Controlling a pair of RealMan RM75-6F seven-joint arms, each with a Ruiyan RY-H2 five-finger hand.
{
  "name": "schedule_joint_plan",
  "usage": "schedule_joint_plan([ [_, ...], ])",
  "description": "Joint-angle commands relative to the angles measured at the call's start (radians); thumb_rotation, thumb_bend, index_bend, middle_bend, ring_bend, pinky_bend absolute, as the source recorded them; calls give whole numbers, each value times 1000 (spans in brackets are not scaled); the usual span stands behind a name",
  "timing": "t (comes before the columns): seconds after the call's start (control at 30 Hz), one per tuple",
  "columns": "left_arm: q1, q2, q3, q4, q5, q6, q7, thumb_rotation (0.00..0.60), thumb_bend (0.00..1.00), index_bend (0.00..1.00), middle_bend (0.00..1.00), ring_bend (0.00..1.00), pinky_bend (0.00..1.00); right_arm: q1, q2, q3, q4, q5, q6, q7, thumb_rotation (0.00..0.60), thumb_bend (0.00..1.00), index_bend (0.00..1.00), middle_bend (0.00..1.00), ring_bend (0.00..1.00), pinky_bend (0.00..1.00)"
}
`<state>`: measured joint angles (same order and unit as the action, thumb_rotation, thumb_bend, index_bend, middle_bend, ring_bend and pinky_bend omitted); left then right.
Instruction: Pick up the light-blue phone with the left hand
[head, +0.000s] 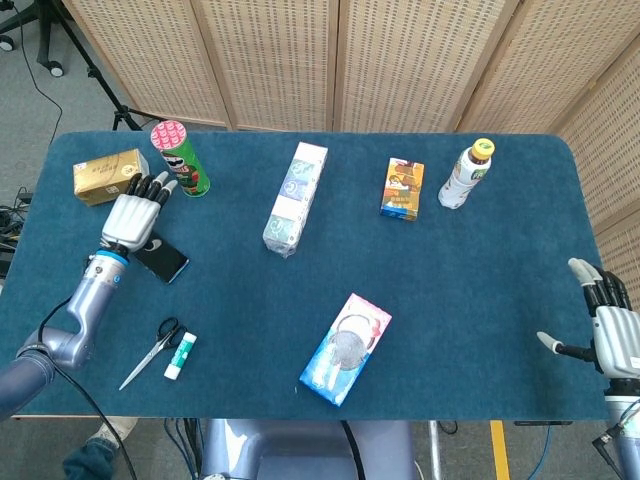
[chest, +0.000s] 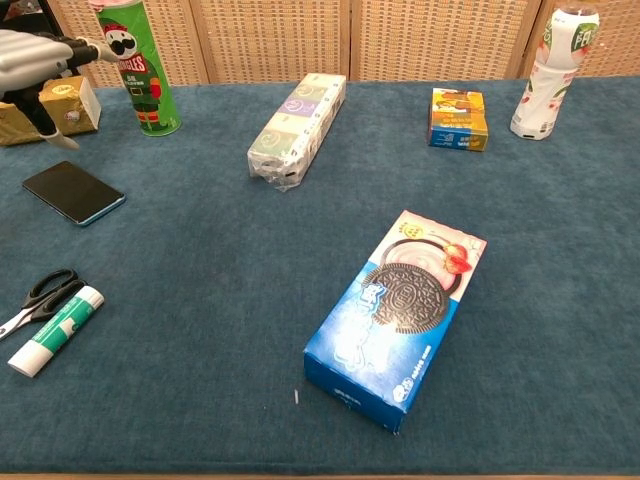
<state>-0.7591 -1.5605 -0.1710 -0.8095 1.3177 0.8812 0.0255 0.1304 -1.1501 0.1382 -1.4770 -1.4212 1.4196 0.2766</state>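
Woven screen panels close off the far side; a desk (head: 480, 290) with a dark blue-green cover carries the items.

Head view: the light-blue phone (head: 161, 259) lies flat near the left edge, dark screen up, a thin pale-blue rim showing, set at a slant. The left hand (head: 132, 214) sits over the phone's far end with fingers spread toward the green chip can (head: 181, 159) and the gold box (head: 111, 177); it holds nothing. The palm does not touch the phone, though the hand covers that end here. The right hand (head: 606, 322) is at the near right corner, off the desk, fingers apart and empty, its wrist cut by the frame.

Chest view: the phone (chest: 74, 192) lies flat on the cover, clear of the left hand (chest: 38, 60), which is raised at the far left with fingers extended and is partly cut by the frame edge. Scissors (chest: 36, 298) are cropped at the left border. The right hand does not appear here.
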Motion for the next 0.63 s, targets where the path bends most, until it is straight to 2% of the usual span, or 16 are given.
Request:
schedule_joint_plan([
  [0.03, 99, 94, -3, -141, 31, 167, -127, 600, 0, 0, 0, 0, 26, -2, 1, 0, -1, -4, 7, 3, 600, 0, 0, 0, 0, 0],
  [0.17, 212, 210, 47, -315, 67, 286, -166, 600, 0, 0, 0, 0, 18, -8, 6, 0, -7, -13, 23, 10, 600, 0, 0, 0, 0, 0],
  [0.43, 396, 302, 70, -501, -1, 458, -114, 600, 0, 0, 0, 0, 13, -16, 10, 4, -11, -17, 44, 16, 600, 0, 0, 0, 0, 0],
  [0.63, 526, 377, 109, -640, -38, 547, -91, 600, 0, 0, 0, 0, 0, -26, 17, 7, -15, -21, 67, 22, 600, 0, 0, 0, 0, 0],
])
